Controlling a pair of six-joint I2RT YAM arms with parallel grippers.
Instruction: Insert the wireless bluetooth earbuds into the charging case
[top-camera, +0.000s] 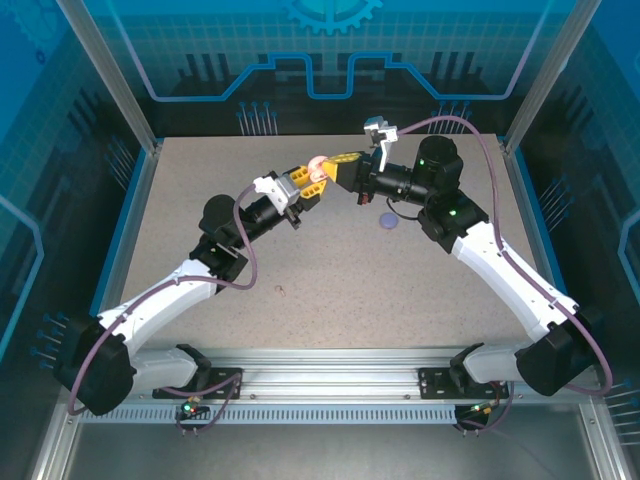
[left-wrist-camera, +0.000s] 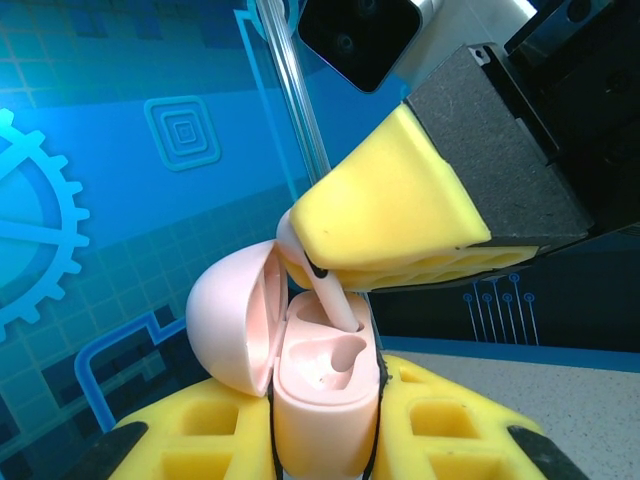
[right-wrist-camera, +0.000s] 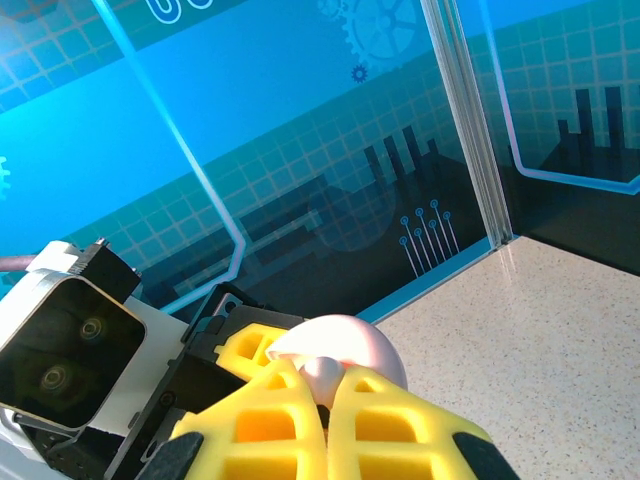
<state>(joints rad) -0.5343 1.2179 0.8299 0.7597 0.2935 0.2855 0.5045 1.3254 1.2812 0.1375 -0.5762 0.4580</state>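
The speckled grey table (top-camera: 330, 300) carried one small round purple object (top-camera: 388, 222), resting just beyond the right claw's (top-camera: 338, 168) near side.

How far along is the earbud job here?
Done: round pale pink charging case gripped by left pincer, lid open. In hand: right pincer holds pale pink stemmed earbud, stem entering the case, not seated. Left: seating it, then the small purple item on the speckled table.
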